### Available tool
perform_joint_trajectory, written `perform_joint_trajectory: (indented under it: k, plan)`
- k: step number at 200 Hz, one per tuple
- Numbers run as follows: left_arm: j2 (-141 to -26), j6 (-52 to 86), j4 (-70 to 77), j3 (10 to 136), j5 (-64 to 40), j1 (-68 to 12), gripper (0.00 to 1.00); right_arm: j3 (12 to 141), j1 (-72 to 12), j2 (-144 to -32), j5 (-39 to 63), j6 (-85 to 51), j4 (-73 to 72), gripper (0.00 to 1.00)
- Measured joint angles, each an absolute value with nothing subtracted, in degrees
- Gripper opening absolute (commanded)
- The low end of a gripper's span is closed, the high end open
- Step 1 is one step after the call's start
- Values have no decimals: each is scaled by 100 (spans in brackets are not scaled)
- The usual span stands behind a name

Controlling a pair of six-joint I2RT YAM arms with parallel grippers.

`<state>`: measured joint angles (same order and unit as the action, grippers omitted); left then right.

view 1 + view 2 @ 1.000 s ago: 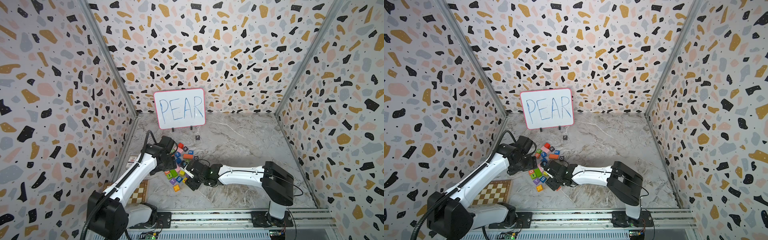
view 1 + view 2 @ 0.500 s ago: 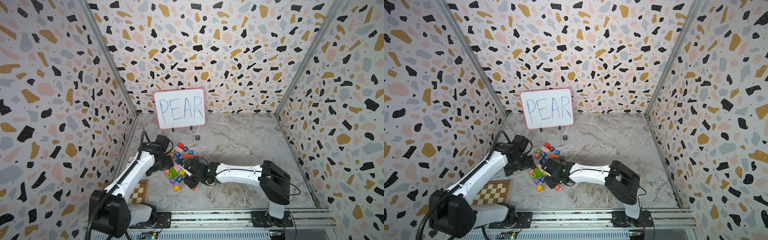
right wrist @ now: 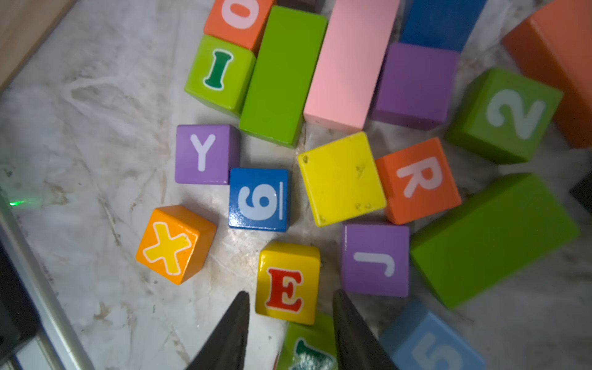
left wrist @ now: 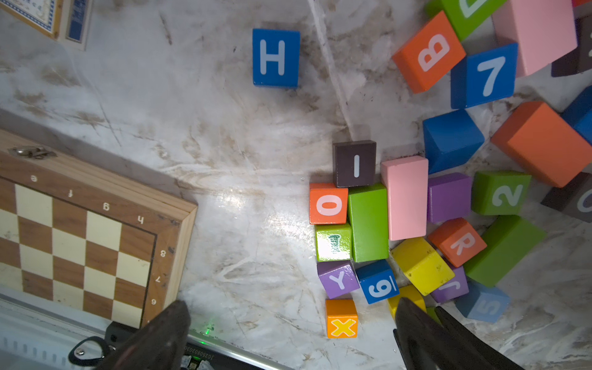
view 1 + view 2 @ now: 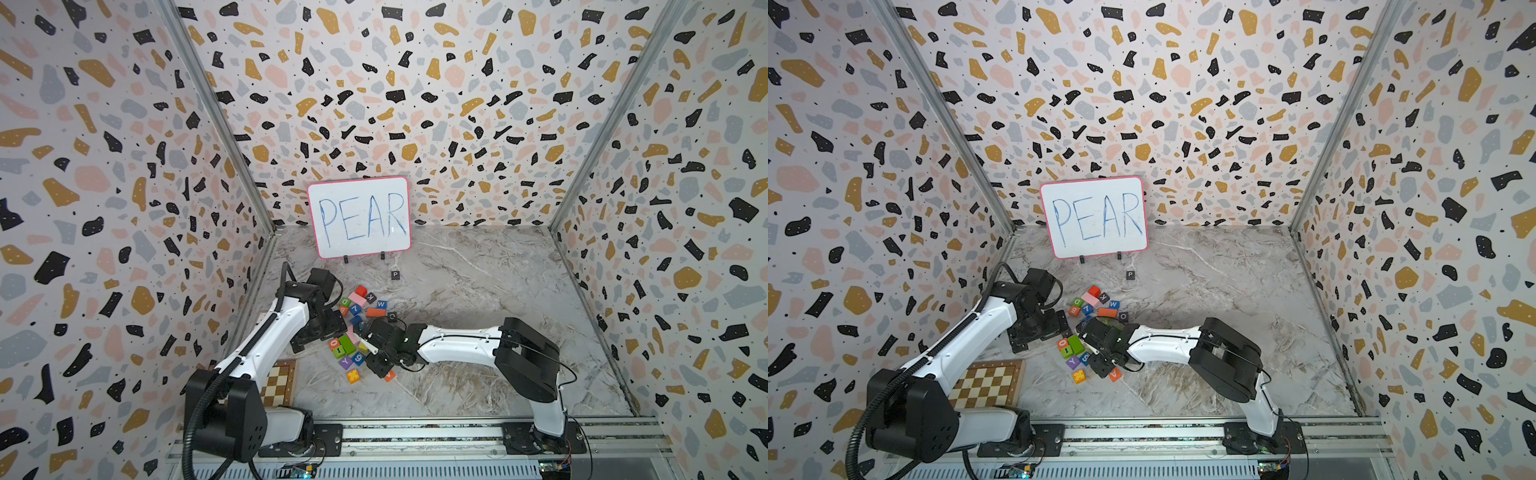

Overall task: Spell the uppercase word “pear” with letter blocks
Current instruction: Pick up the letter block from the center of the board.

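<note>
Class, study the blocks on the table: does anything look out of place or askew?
The black P cube sits alone near the whiteboard, away from the jumbled heap; there the orange X cube lies skewed.

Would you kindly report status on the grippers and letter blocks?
Left gripper open, empty. Right gripper straddling yellow E, not clamped. P alone near whiteboard. Purple J crowds E.

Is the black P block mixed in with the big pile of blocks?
No, the black P block sits alone near the whiteboard, away from the pile.
</note>
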<state>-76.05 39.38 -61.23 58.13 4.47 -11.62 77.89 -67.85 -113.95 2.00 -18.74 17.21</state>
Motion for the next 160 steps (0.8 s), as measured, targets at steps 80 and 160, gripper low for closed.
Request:
perform_joint_trajectory:
  k: [80,160]
  plan:
    - [-7614,3916,-6082,5813,390,-1160,99,8123,-6788,-11747,213,-1839,1769,39]
    - [-7793,3859,-5972,5813,344,-1157,99,8224,-6790,-11861,189,-1811,1881,25]
